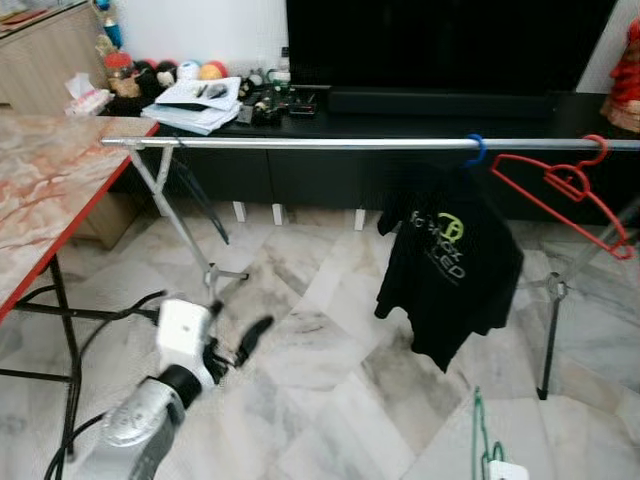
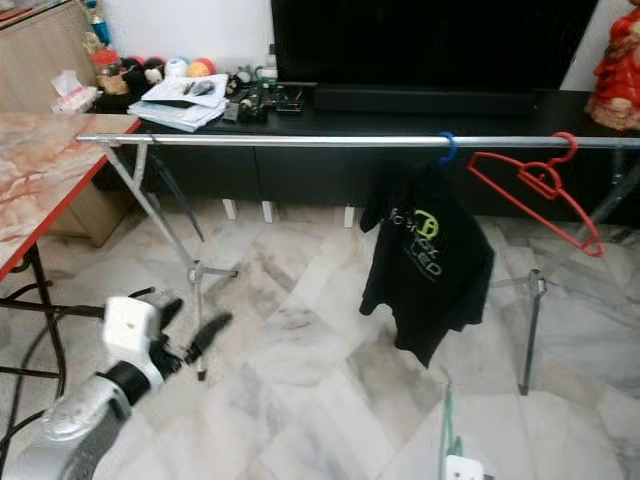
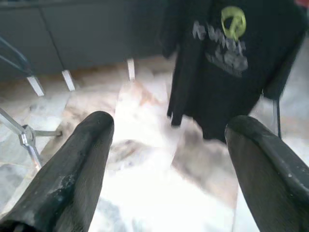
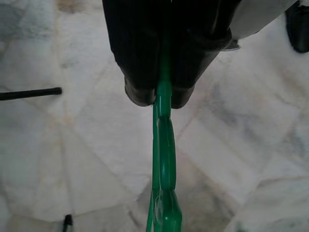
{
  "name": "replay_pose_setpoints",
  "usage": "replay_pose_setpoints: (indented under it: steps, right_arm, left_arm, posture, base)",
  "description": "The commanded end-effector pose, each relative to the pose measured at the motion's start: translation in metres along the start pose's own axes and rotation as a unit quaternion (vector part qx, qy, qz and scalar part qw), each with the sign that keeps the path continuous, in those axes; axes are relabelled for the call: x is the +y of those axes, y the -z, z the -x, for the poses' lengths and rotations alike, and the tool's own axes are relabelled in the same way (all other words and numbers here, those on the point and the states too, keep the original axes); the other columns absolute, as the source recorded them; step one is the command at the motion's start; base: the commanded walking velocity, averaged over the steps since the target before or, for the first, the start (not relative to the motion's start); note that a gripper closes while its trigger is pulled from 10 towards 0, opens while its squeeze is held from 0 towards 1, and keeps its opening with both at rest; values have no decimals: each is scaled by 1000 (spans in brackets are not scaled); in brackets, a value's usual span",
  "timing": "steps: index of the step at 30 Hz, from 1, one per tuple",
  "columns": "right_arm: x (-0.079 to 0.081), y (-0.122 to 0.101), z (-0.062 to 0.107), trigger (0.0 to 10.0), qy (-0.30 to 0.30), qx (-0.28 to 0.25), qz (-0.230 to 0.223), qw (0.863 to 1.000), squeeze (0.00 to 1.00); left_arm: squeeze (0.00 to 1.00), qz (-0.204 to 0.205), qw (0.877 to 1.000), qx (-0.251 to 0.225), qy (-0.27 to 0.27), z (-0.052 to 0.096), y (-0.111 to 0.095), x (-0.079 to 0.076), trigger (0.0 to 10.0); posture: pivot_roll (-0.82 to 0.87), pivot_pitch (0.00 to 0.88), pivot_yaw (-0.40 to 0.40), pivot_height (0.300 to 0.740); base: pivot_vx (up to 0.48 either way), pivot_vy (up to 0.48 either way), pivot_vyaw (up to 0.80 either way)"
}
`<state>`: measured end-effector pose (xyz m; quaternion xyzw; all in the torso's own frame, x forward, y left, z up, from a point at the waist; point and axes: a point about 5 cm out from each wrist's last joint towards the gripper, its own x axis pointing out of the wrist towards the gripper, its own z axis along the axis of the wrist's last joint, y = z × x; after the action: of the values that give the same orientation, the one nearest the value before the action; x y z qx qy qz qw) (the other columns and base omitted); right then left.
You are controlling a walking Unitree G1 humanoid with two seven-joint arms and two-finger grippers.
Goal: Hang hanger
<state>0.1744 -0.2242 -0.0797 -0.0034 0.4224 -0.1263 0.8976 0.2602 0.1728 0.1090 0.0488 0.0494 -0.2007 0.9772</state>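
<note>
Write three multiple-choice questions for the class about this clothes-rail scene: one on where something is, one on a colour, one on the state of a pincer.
1. Where does the black T-shirt hang?
A. On the metal rail, from a blue hanger hook
B. Over the marble-topped table
C. On the floor

2. What colour is the empty hanger on the rail, on the robot's right of the T-shirt?
A. Yellow
B. Red
C. White

3. What is the state of the right pincer?
A. Open and empty
B. Shut on a green hanger
C. Shut on the T-shirt

Answers:
1. A: the shirt drops from the blue hook on the rail.
2. B: its frame is red and carries no clothing.
3. B: the right wrist view shows both black fingers pressed against the green plastic; the left pincer is the one that is open and empty.
</note>
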Motion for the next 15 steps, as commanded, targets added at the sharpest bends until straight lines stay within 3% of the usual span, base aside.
replay_pose_setpoints:
  steps: [1, 3, 5, 6, 8, 9, 13, 15]
  right_arm:
    - [10, 2, 0, 10000, -22, 3, 12, 1000, 0]
    - [12, -3, -1, 10000, -35, -3, 30, 999, 0]
    - [21, -16, -3, 10000, -79, -21, 96, 992, 0]
    - [21, -16, -3, 10000, -79, -21, 96, 992, 0]
    - [33, -31, -4, 10000, -135, -52, 229, 963, 0]
    - [33, -31, -4, 10000, -135, -52, 229, 963, 0]
    - [32, -61, -5, 10000, -173, -99, 304, 931, 0]
    - [33, -71, -5, 10000, -194, -114, 318, 921, 0]
  left_arm:
    - [0, -30, 999, 27, 19, 2, 10, 0, 10000]
    - [0, -51, 997, 39, 38, 2, 14, -2, 10000]
    - [0, -90, 990, 60, 91, 2, 20, -8, 10000]
    - [0, -90, 990, 60, 91, 2, 20, -8, 10000]
    - [0, -131, 979, 81, 137, 2, 26, -7, 10000]
    - [0, -131, 979, 81, 137, 2, 26, -7, 10000]
    - [0, -170, 963, 92, 188, -2, 28, -7, 10000]
    - [0, -169, 958, 96, 212, -3, 30, -10, 10000]
  posture:
    - [24, 130, 19, 740]
    - [24, 130, 19, 740]
    - [24, 133, 15, 740]
    - [24, 133, 15, 740]
    - [19, 133, 15, 740]
    - [19, 133, 15, 740]
    - [20, 133, 11, 740]
    - [14, 133, 11, 740]
  base:
    - [0, 0, 0]
    - [0, 0, 0]
    - [0, 0, 0]
    - [0, 0, 0]
    - [0, 0, 0]
    - [0, 0, 0]
    - [0, 0, 0]
    - [0, 0, 0]
